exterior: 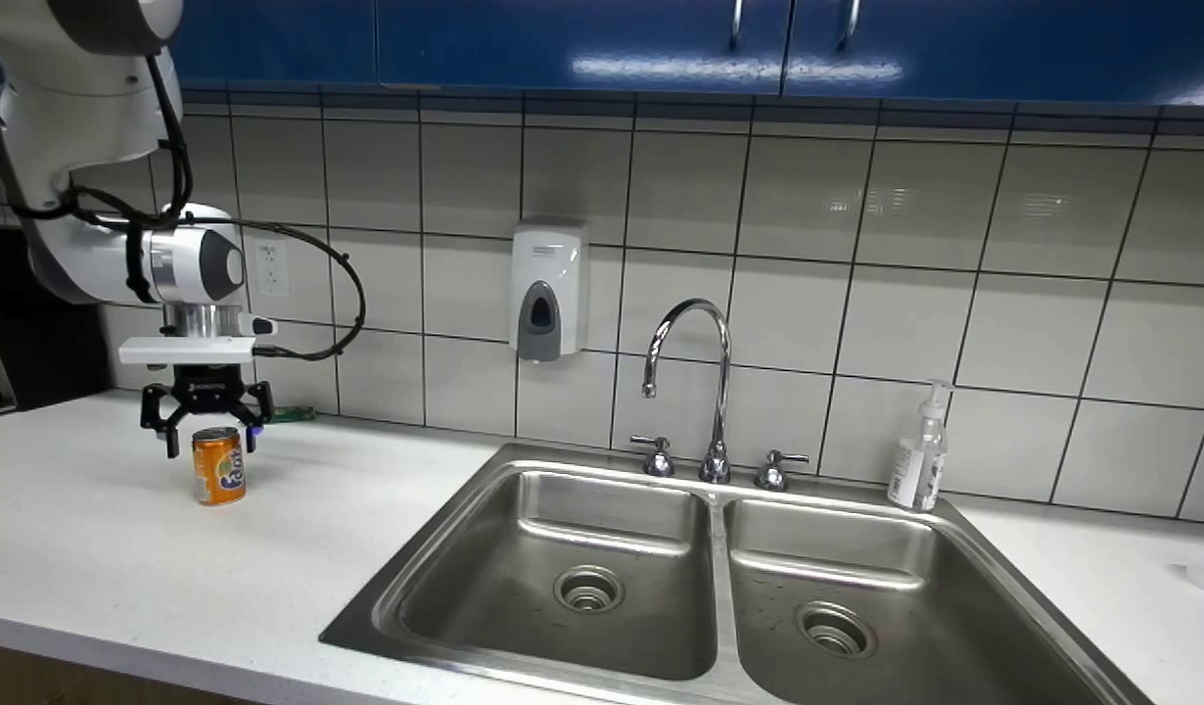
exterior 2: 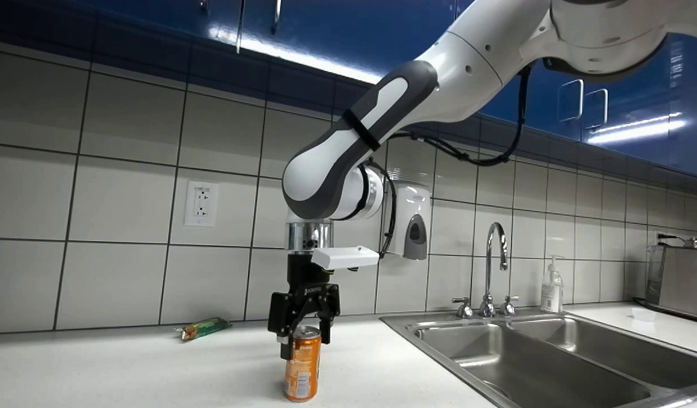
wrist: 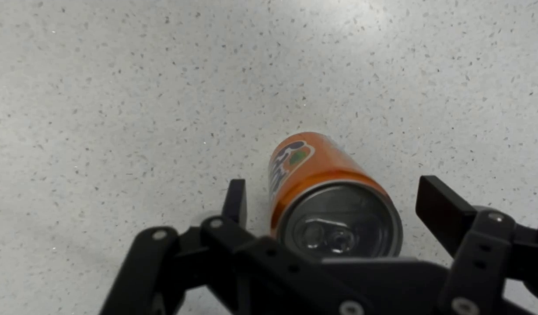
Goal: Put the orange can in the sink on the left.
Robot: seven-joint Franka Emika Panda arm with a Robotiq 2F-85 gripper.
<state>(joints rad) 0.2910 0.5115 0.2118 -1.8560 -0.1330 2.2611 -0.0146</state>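
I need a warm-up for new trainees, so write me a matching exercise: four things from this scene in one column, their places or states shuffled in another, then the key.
Things
1) orange can
2) gripper
3) left-hand sink
4) white dispenser

Places and states
A) fixed to the tiled wall
B) jaws apart, gripping nothing
C) upright on the counter
D) steel, with a round drain

Right pairs: 1-C, 2-B, 3-D, 4-A

I take this for a kitchen, since before me are a counter, a sink with its tap, blue cupboards above, and a tiled wall bearing a soap dispenser.
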